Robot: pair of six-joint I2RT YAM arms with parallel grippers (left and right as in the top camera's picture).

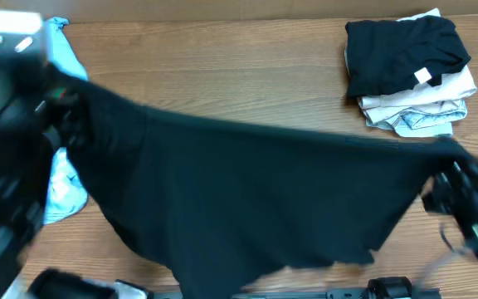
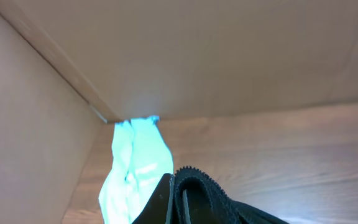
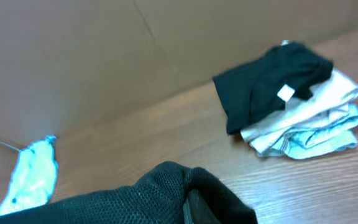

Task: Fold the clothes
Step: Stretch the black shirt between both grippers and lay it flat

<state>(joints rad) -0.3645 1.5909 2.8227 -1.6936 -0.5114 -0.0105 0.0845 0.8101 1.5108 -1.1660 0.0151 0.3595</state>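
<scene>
A large black garment (image 1: 247, 199) hangs stretched between my two grippers across the middle of the table. My left gripper (image 1: 60, 112) is shut on its left corner; the left wrist view shows the black hem (image 2: 197, 193) bunched in the jaws. My right gripper (image 1: 442, 178) is shut on its right corner, where black mesh cloth (image 3: 166, 190) covers the fingers. A light blue tee (image 1: 63, 178) lies crumpled at the left, partly under the black garment; it also shows in the left wrist view (image 2: 135, 168) and the right wrist view (image 3: 33, 174).
A stack of folded clothes (image 1: 409, 71) sits at the back right, a black piece on top of white and pale printed ones; it also shows in the right wrist view (image 3: 291, 102). Cardboard walls (image 2: 197, 56) stand behind and left of the table.
</scene>
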